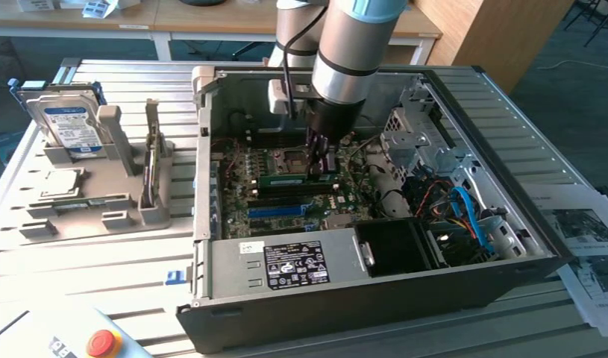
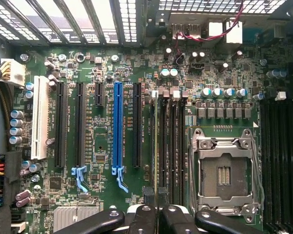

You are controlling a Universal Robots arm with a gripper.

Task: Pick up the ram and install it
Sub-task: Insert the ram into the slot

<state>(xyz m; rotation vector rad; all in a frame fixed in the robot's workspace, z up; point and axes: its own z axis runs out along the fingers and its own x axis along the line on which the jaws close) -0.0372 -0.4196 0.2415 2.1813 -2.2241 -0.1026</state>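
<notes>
Inside the open computer case (image 1: pixel 283 287), my gripper (image 1: pixel 321 168) reaches down over the motherboard (image 2: pixel 102 151). It is shut on the ram (image 1: pixel 286 180), a thin green stick that lies level along the black memory slots (image 2: pixel 172 141) beside the CPU socket (image 2: pixel 223 173). In the wrist view the ram (image 2: pixel 156 146) shows edge-on as a thin line. It runs from my gripper (image 2: pixel 157 214) over the slot nearest the long black expansion slot. Whether the ram is seated in that slot or just above it I cannot tell.
A grey holder (image 1: pixel 95 216) left of the case carries a hard drive (image 1: pixel 70 127) and another thin upright board (image 1: pixel 154 153). A blue slot (image 2: pixel 117 126) and a white slot (image 2: pixel 39 117) lie near the memory slots. Drive cage and cables (image 1: pixel 463 209) crowd the case's right. A red button (image 1: pixel 103 343) sits in front.
</notes>
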